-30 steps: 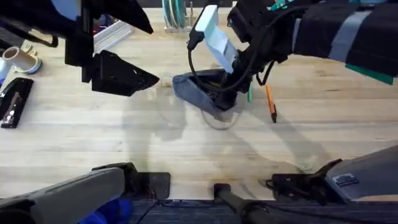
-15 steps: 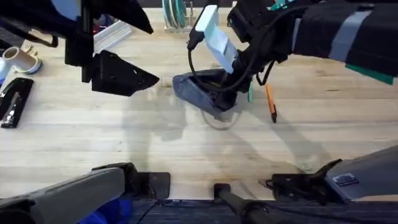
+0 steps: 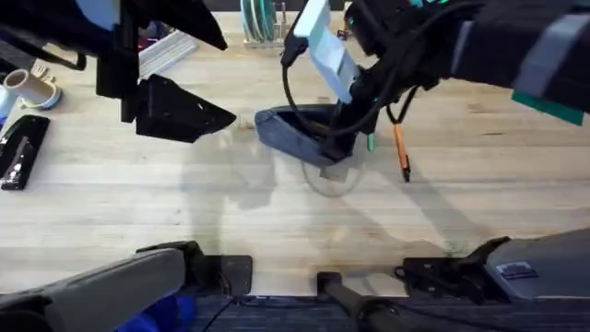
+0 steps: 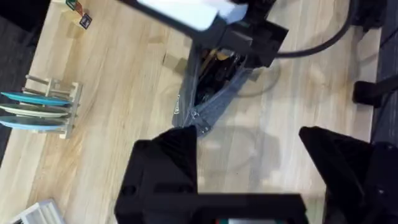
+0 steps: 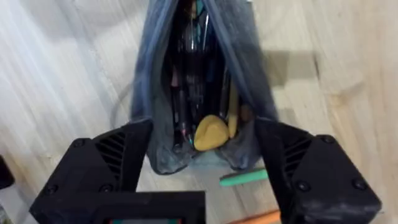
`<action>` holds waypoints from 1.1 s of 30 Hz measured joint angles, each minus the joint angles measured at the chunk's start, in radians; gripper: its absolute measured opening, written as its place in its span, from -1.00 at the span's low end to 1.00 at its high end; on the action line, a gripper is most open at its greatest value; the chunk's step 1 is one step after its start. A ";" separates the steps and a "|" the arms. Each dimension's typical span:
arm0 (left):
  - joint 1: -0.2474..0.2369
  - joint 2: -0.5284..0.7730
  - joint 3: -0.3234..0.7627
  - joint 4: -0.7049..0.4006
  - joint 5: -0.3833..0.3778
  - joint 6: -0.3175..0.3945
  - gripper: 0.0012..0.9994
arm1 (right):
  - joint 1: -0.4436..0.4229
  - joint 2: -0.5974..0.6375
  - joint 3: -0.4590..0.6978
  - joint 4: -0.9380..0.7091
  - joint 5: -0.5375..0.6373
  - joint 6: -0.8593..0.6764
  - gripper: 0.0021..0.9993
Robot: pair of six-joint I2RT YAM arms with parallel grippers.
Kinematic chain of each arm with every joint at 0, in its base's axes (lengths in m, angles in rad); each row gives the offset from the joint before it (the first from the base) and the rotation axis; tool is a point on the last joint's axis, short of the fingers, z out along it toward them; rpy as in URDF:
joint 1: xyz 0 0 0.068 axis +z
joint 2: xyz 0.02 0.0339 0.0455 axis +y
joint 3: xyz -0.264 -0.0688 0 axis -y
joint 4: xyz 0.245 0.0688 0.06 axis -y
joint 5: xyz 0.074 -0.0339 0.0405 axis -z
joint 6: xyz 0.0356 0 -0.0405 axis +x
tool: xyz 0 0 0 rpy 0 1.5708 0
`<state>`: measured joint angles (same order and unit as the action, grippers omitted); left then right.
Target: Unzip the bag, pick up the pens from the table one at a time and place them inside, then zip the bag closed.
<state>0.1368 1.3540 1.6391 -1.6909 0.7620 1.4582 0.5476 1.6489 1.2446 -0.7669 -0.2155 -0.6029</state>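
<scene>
Two pens (image 3: 400, 152) beside the bag (image 3: 293, 135); right fingers (image 5: 205, 155) spread.

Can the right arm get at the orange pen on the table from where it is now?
Probably yes. The orange pen lies bare on the table, just beside the bag, with nothing on top of it. The right gripper hangs open at the bag's open mouth, so only a short sideways move looks needed.

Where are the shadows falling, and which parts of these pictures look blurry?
Overhead: soft grey shadows lie on the table below the bag, and the right arm is smeared. Left wrist: the left gripper is blurred, while the bag is sharper. Right wrist: the right gripper is sharp, the bag's inside dark.
</scene>
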 joint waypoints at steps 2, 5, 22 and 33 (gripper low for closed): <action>0.000 0.000 0.000 0.000 0.000 0.000 0.99 | 0.000 -0.031 0.000 -0.010 0.004 0.000 1.00; 0.000 0.000 0.000 0.000 0.000 0.000 0.99 | 0.000 -0.074 0.000 -0.029 0.007 0.000 0.99; 0.000 0.000 0.000 0.000 0.000 0.000 0.99 | 0.000 -0.308 0.000 -0.111 0.115 0.228 1.00; 0.000 0.000 0.000 0.000 0.000 0.000 0.99 | 0.000 -0.412 0.000 -0.314 0.225 0.572 0.99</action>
<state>0.1368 1.3540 1.6394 -1.6909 0.7620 1.4582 0.5476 1.2369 1.2449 -1.0811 0.0092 -0.0312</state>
